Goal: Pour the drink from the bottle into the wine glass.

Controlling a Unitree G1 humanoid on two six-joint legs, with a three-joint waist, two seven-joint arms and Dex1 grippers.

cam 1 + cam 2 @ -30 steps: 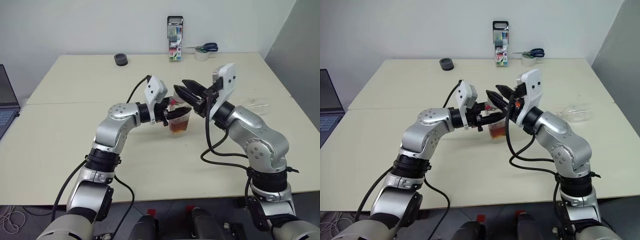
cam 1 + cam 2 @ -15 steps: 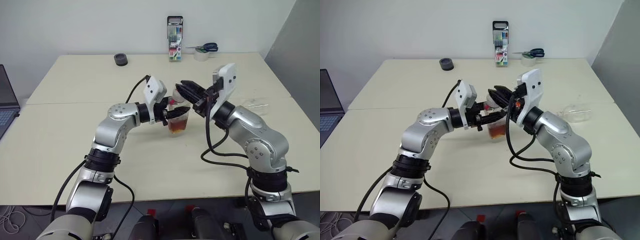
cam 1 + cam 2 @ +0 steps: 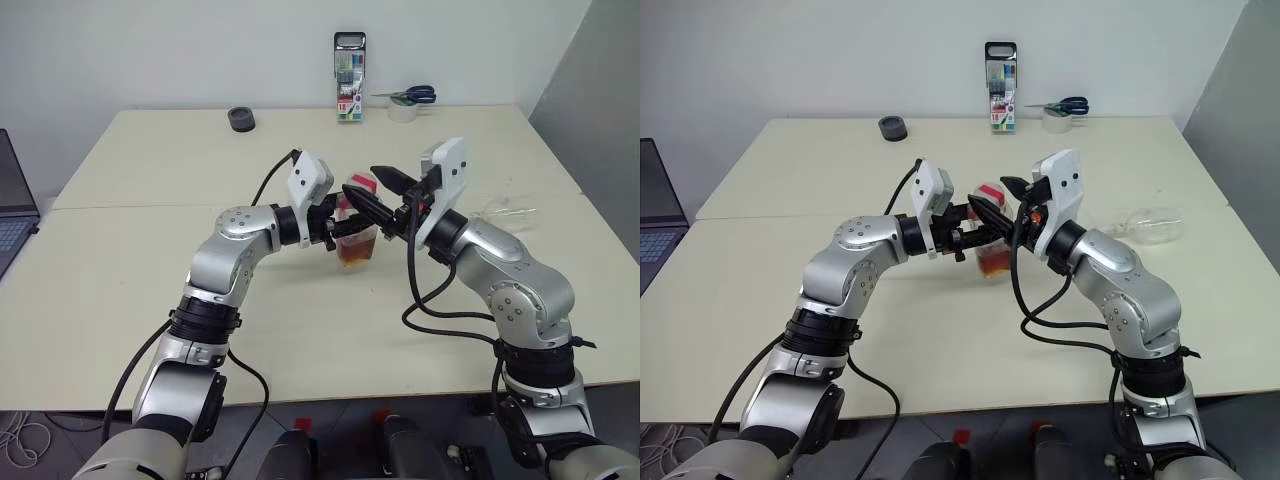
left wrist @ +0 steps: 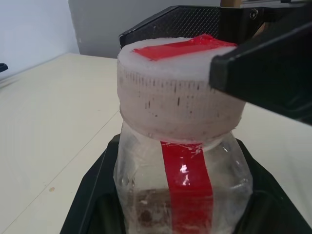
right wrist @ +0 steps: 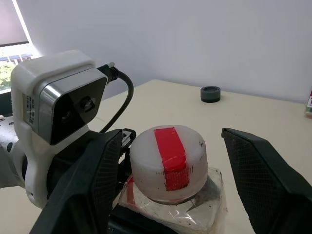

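Note:
The bottle (image 3: 357, 243), clear with a red strip down its side, is upright over the middle of the table (image 3: 150, 260). My left gripper (image 3: 346, 228) is shut on its body. The amber drink (image 3: 357, 257) fills its lower part. A white cap (image 5: 168, 161) with red tape sits on the neck. My right gripper (image 3: 374, 190) is open, one finger (image 5: 92, 185) on each side of the cap and apart from it. The wine glass (image 3: 1150, 225) lies on its side at the table's right.
At the table's far edge stand a box of pens (image 3: 350, 90), a roll of tape with scissors on it (image 3: 405, 108) and a small black ring (image 3: 241, 119). A laptop (image 3: 12, 205) sits at the left edge.
My right gripper's jaws have spread from partly open to wider open beside the cap, which stays on the bottle. The left gripper and the bottle have kept still.

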